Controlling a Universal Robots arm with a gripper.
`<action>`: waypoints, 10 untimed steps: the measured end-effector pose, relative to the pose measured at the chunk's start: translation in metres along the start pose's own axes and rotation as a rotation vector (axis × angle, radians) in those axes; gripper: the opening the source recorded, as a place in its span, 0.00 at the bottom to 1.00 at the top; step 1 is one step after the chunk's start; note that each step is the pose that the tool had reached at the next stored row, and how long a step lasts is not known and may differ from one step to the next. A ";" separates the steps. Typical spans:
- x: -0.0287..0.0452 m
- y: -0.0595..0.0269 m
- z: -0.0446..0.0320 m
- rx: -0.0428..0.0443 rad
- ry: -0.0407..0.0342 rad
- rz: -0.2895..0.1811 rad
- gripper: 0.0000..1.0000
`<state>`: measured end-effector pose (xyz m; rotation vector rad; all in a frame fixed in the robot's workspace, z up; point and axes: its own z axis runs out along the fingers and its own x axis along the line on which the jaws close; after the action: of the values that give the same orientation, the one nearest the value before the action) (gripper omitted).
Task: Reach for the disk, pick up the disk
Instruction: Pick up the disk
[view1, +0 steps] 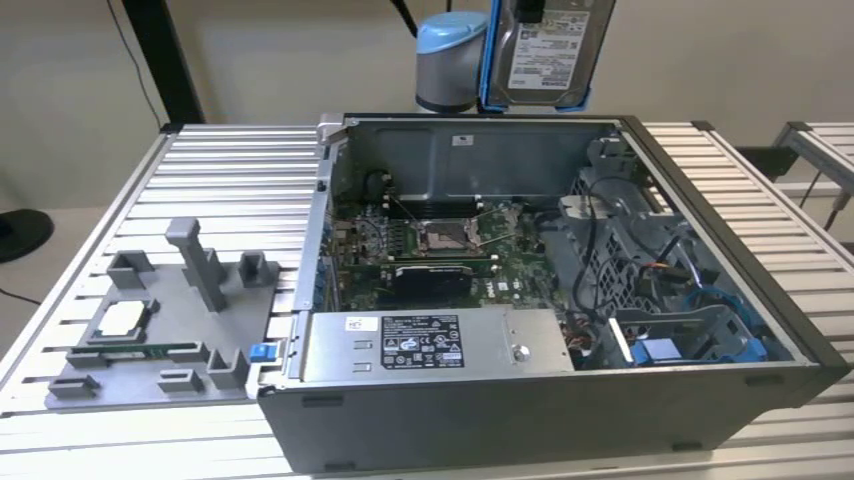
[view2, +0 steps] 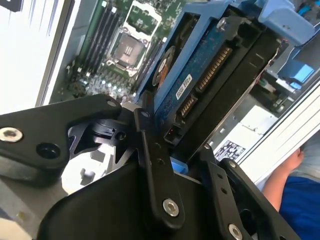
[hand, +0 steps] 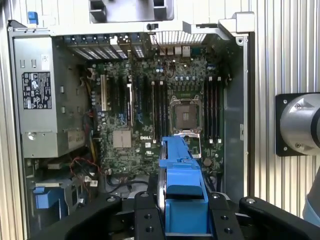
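While high above the open computer case (view1: 561, 300) — the disk (hand: 182, 175), clamped between closed fingers (view2: 155, 165).

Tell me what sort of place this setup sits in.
Probably a robotics lab bench for computer disassembly: an open grey desktop computer case on a ribbed aluminium table, a grey plastic parts tray beside it, and the silver blue-railed disk raised above.
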<state>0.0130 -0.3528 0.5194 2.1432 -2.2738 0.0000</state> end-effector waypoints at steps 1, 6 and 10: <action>-0.0002 -0.0031 0.0000 0.0000 0.0000 0.000 0.00; -0.0012 -0.0201 -0.0003 0.0000 0.0001 0.000 0.00; -0.0020 -0.0334 -0.0005 0.0000 0.0001 0.000 0.00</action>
<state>0.0465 -0.3528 0.5195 2.1432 -2.2736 0.0001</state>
